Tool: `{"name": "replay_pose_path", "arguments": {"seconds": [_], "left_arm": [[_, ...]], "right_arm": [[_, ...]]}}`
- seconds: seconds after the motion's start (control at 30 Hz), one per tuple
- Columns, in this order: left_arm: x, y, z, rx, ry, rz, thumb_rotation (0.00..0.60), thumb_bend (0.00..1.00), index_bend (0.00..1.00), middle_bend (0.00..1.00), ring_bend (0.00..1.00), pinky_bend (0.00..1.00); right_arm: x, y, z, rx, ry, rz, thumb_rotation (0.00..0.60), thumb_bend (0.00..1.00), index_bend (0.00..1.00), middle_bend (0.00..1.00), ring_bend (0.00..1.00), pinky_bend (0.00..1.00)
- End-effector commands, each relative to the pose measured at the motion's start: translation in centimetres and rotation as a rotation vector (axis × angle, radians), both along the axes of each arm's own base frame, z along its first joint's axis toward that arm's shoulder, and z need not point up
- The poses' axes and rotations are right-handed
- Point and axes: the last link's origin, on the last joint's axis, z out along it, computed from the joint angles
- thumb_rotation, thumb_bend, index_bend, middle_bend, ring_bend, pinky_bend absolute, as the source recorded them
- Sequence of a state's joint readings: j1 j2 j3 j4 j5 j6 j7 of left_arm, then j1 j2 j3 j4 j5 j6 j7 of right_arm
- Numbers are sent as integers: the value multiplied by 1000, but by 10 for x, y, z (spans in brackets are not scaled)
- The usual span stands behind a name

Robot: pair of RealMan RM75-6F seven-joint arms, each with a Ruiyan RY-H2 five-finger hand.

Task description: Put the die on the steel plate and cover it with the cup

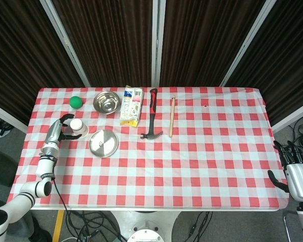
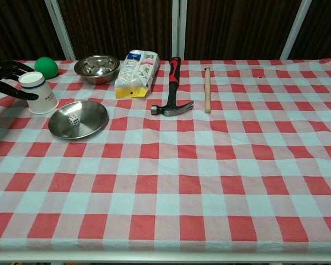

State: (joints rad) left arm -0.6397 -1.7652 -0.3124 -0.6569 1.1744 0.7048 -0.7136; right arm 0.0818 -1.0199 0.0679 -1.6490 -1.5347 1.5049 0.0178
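We see the die (image 2: 73, 119) lying in the steel plate (image 2: 94, 122). The cup (image 2: 39, 92) stands just beside the plate, at its far left, mouth down. Our left hand (image 1: 59, 130) is at the cup with its fingers (image 2: 11, 67) spread around the top; we cannot tell if they already grasp it. Our right hand (image 1: 299, 177) hangs off the table's right edge, fingers released, holding nothing.
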Motion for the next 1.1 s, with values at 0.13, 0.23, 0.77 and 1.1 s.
{"name": "replay_pose_path", "arguments": {"seconds": [0.13, 0.23, 0.77, 1.1], "left_arm": [[5, 6, -4, 3, -29, -4, 600, 131, 305, 217, 132, 266], [6, 5, -5, 0, -27, -15, 600, 154, 323, 218, 132, 266], [38, -12, 17, -15, -44, -197, 600, 299, 460, 324, 184, 279], [80, -37, -6, -165, -94, -310, 600, 293, 460, 325, 184, 267]], "right_arm": [[0, -1, 0, -2, 2, -6, 600, 250, 47, 210, 16, 148], [0, -1, 0, 0, 2, -8, 600, 250, 47, 210, 16, 148], [2, -2, -3, 12, 1, 7, 600, 250, 47, 210, 16, 148], [0, 1, -4, 15, -3, 2, 600, 251, 47, 210, 16, 148]]}}
